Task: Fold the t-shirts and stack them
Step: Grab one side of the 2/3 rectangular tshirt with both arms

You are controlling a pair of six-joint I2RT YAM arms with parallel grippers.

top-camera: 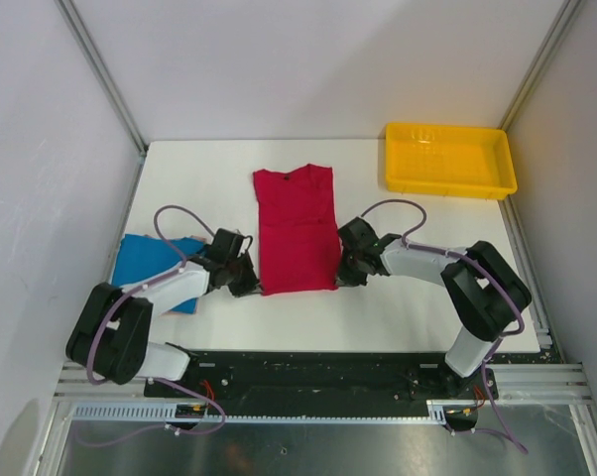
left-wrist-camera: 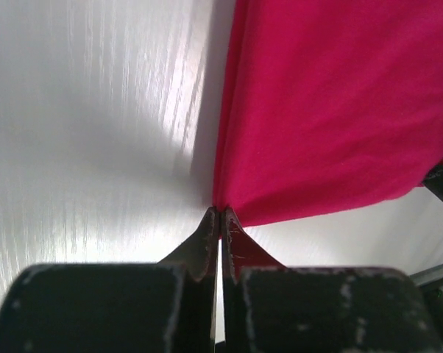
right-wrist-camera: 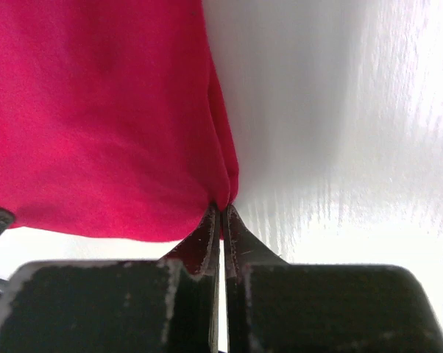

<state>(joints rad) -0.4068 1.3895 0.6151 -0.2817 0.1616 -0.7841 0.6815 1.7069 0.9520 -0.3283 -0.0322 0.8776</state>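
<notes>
A crimson red t-shirt (top-camera: pixel 297 228) lies in a long folded strip on the white table, collar at the far end. My left gripper (top-camera: pixel 253 281) is shut on its near left corner; the wrist view shows the red cloth (left-wrist-camera: pixel 332 110) pinched at the tips of the gripper (left-wrist-camera: pixel 221 212). My right gripper (top-camera: pixel 344 274) is shut on the near right corner, with the red cloth (right-wrist-camera: pixel 96 110) caught between its fingertips (right-wrist-camera: pixel 221 207). The blue t-shirt (top-camera: pixel 152 260) lies folded at the left edge, partly under my left arm.
A yellow plastic tray (top-camera: pixel 448 160) stands at the far right corner of the table (top-camera: pixel 199 169). White walls and metal frame rails close in the sides. The arm bases sit along the near edge.
</notes>
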